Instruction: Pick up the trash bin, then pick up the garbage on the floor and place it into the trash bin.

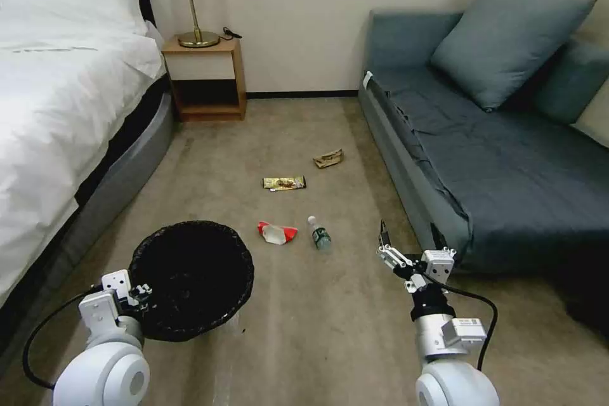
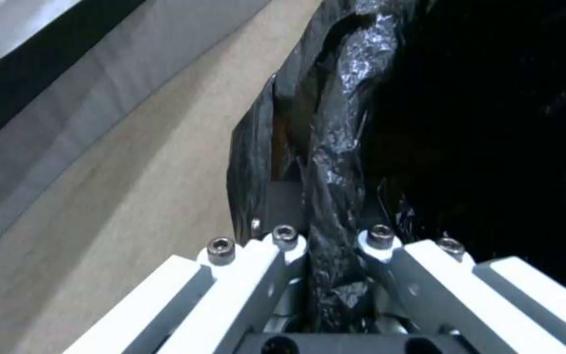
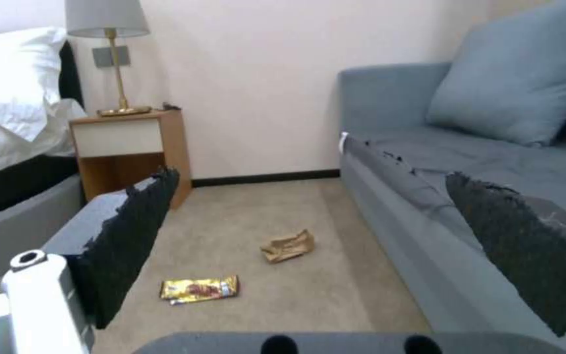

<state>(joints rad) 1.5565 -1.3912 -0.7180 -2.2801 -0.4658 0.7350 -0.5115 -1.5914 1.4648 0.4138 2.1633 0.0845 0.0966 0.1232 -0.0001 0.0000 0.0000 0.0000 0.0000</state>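
Two pincers: left pincer clamps trash bin rim, right pincer agape.

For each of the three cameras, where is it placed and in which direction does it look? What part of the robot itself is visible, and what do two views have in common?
Head view: high on the robot, looking forward and down at the floor; left gripper on the trash bin, right gripper open.
Left wrist view: along the fingers, which pinch the bin's black bag.
Right wrist view: low, facing the floor ahead; both pads frame it.
Shared: gold wrapper and tan paper, head and right wrist.
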